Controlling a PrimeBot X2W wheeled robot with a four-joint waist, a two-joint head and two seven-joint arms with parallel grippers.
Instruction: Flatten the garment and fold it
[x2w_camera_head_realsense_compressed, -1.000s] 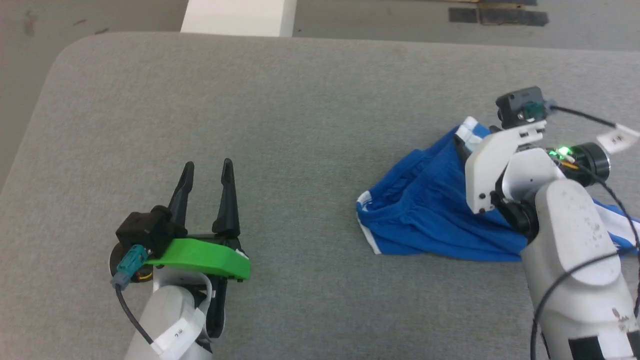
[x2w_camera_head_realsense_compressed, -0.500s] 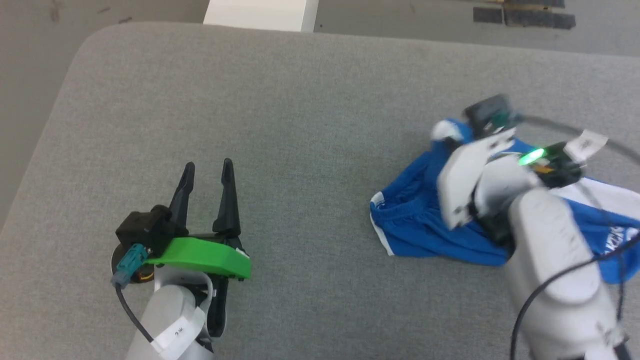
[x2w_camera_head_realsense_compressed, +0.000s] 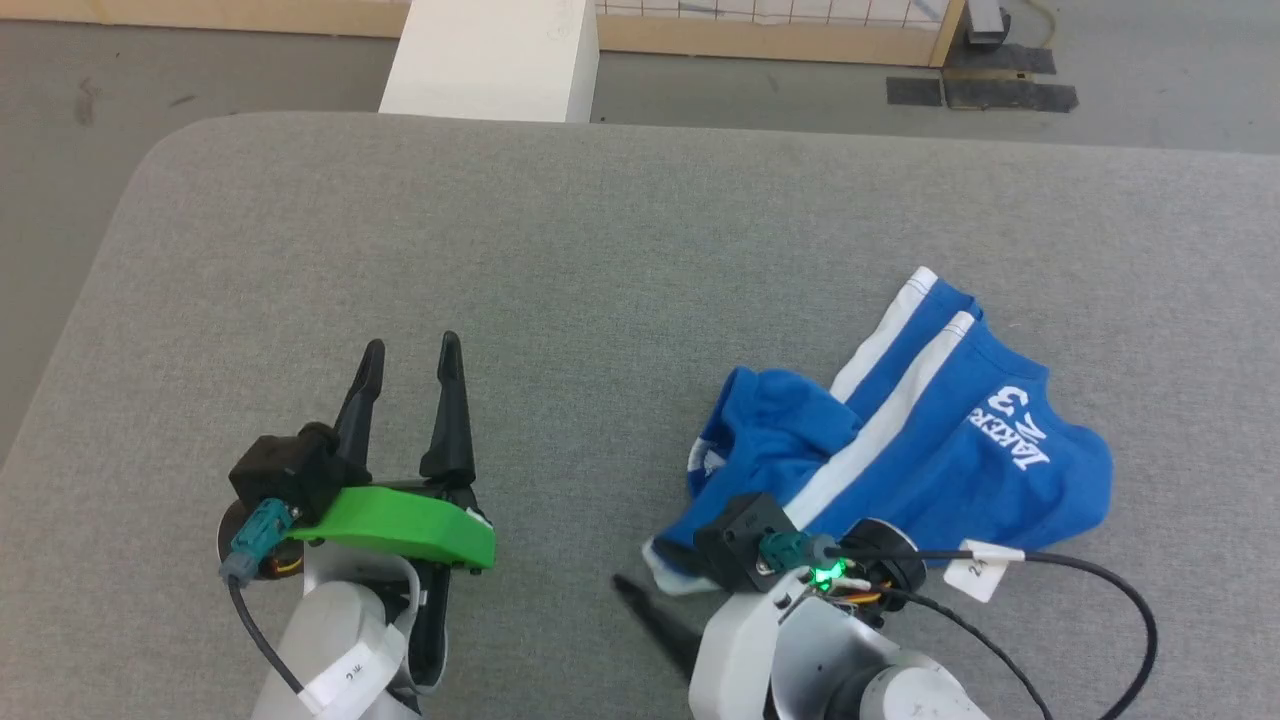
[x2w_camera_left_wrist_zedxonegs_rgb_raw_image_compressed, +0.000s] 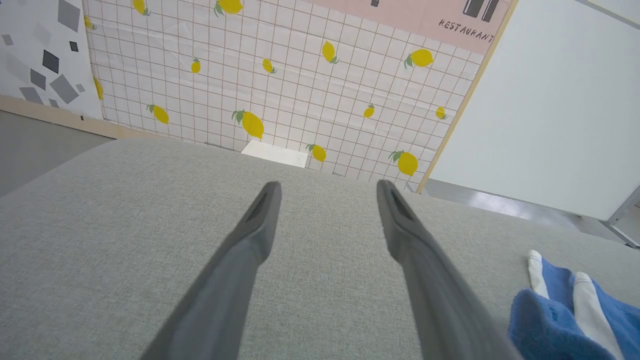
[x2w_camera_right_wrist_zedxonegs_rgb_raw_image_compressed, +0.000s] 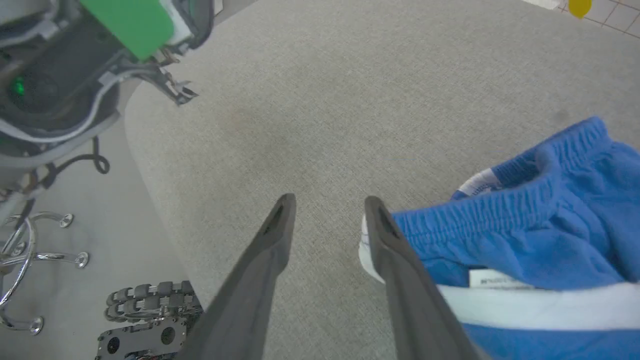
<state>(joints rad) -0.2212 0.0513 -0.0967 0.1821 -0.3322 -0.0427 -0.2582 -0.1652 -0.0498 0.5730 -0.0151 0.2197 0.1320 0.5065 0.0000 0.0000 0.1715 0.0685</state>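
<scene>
- Since a second ago the right arm has drawn back from over the garment (x2w_camera_right_wrist_zedxonegs_rgb_raw_image_compressed: 540, 235) to the near edge of the worktop (x2w_camera_head_realsense_compressed: 600, 250), and the cloth has been shifted — the printed leg still faces up.
- The right gripper (x2w_camera_right_wrist_zedxonegs_rgb_raw_image_compressed: 330, 200) stands partly open, bare grey worktop showing between its two fingers; it holds nothing.
- In the right wrist view the garment's white-edged corner lies against the outer side of the finger on that view's right, not between the jaws. Whether it touches the finger I cannot tell.
- The gathered waistband (x2w_camera_right_wrist_zedxonegs_rgb_raw_image_compressed: 500, 210) runs away from that finger, with a white label just under it.
- The left gripper (x2w_camera_head_realsense_compressed: 410, 350) is spread wide and empty above the near left part of the worktop, well apart from the garment.
- In the left wrist view a blue and white fold of cloth shows at the lower right corner, clear of both fingers.
- The garment lies crumpled on the right half of the worktop, near the near edge — white stripes (x2w_camera_head_realsense_compressed: 890, 410) run diagonally across it.
- Its white print (x2w_camera_head_realsense_compressed: 1015, 430) sits toward the right edge, reading upside down from the head.
</scene>
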